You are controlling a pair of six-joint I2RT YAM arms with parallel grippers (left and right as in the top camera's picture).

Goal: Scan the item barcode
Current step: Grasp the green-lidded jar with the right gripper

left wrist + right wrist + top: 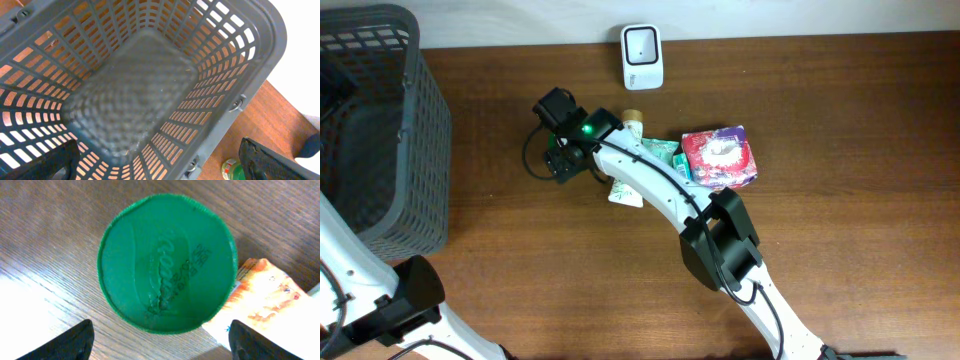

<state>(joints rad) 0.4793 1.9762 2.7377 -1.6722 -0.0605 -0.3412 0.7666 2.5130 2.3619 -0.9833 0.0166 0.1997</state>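
Green lid (167,262), round and embossed, faces straight up at the right wrist camera; this is the top of the item, standing on the desk (50,225). No barcode shows from here.

Right claw (161,339) hangs directly above it, jaws apart and grasping nothing, one finger low on each side of the lid.

Orange packet (265,295) lies just beside the lid's right edge, apparently touching it.

Red packet (720,157) and other goods lie in a loose pile under the right arm. Scanner (642,55) sits at the desk's back edge, apart from the pile. Left claw (159,150) hangs released over the basket (430,100), which holds nothing.

Risks, as judged:
- The right finger pinches the packet along with the item, because the two crowd together.
- An off-centre squeeze on the round body lets it slip or topple.
- The barcode's side is unknown, so the wrong face may meet the scanner.
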